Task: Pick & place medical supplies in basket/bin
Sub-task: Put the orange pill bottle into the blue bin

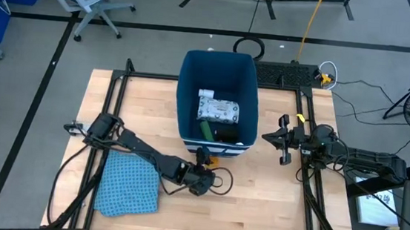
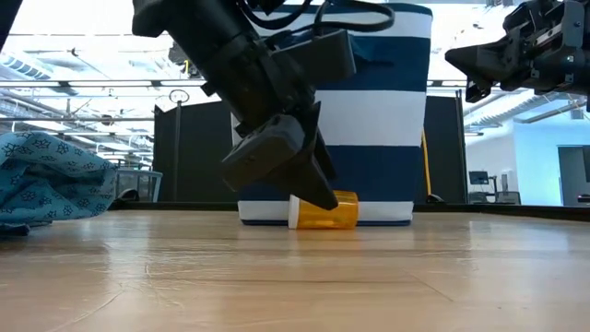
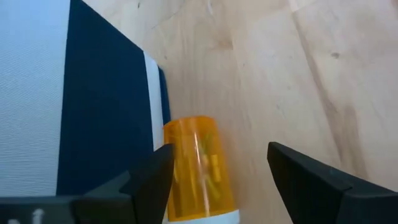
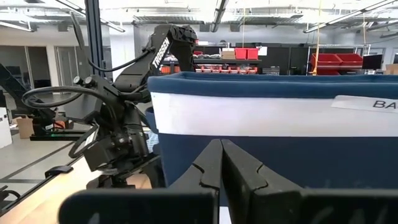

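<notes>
An orange pill bottle with a white cap lies on its side on the table, against the dark-blue bin's near wall. My left gripper is open and comes down over the bottle, one finger on each side of it. The bin holds a white green-printed packet, a green block and a black block. My right gripper is shut and hangs in the air to the right of the bin. The red tube is not visible. My left gripper stands astride the orange bottle's body, slanting down from the near left. The finger on the bin side overlaps the bottle's edge; whether it touches, I cannot tell. The bottle lies on the table.
A crumpled blue patterned cloth lies on the table's near left part. The bin's white-striped base stands right behind the bottle. Bare wood stretches along the near edge and to the right of the bottle.
</notes>
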Robot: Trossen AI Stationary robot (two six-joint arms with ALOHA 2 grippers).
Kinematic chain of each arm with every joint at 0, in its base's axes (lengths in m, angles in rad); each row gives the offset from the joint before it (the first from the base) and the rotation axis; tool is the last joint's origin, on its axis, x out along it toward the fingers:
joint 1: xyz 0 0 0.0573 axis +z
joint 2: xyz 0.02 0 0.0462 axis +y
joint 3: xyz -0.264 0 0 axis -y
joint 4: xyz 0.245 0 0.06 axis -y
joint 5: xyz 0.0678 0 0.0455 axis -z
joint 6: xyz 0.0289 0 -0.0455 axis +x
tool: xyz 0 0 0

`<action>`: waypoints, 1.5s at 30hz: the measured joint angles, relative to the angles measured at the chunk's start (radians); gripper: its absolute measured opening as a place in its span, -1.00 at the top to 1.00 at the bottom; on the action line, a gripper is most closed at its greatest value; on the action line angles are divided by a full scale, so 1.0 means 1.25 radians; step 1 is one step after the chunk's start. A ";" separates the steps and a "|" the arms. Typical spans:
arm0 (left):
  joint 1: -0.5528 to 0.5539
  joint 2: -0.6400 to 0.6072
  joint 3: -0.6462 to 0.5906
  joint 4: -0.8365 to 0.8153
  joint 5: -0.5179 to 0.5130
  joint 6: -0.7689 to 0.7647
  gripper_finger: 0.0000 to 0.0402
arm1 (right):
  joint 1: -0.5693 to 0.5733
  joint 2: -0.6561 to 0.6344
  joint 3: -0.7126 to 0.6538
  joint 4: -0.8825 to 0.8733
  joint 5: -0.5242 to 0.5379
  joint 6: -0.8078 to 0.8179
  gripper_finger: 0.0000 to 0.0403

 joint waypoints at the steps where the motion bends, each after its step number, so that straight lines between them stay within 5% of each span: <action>1: 0.003 0.000 0.000 -0.001 0.000 -0.001 -0.29 | 0.000 0.000 0.000 0.000 0.000 0.000 1.00; 15: 0.041 -0.001 -0.013 -0.017 0.034 -0.020 -0.24 | 0.000 0.000 0.000 0.001 0.000 0.000 1.00; 33: 0.076 0.017 -0.028 0.021 0.208 -0.013 -0.16 | 0.000 0.002 0.000 0.000 0.000 0.000 1.00; 37: 0.034 0.017 -0.008 -0.004 0.165 0.045 -0.11 | 0.000 0.002 0.000 0.001 -0.002 -0.004 1.00; 43: -0.023 0.015 0.073 -0.138 -0.088 0.106 -0.12 | 0.000 0.002 0.000 0.001 -0.002 -0.010 1.00; 45: -0.015 0.015 0.079 -0.149 -0.117 0.104 -0.15 | 0.000 0.002 0.000 0.001 -0.002 -0.009 1.00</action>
